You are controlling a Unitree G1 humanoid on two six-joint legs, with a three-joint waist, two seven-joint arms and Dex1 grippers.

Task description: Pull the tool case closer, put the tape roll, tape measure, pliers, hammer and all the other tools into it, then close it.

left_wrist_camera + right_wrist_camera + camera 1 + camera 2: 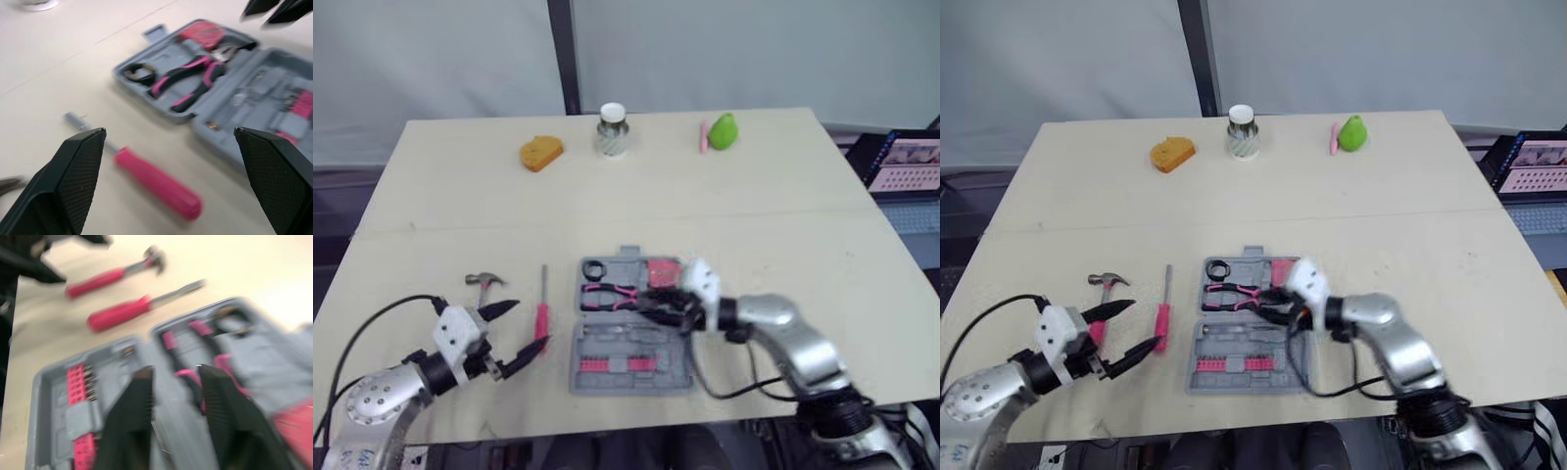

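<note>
inside the open grey plastic tool case [607, 377] lie black tape roll [594, 268], red tape measure [663, 271] and pink-handled pliers [607, 294], under my slightly parted, empty right pincer [651, 302]. outside: pink-handled screwdriver [541, 318], before my wide-open left pincer [530, 323], and hammer [487, 284].

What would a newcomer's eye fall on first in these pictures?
The open grey plastic tool case near the table's front edge, pink-handled pliers inside, with the right gripper over it. On its left, a pink-handled screwdriver and hammer lie on the table, the left gripper open beside them.
</note>
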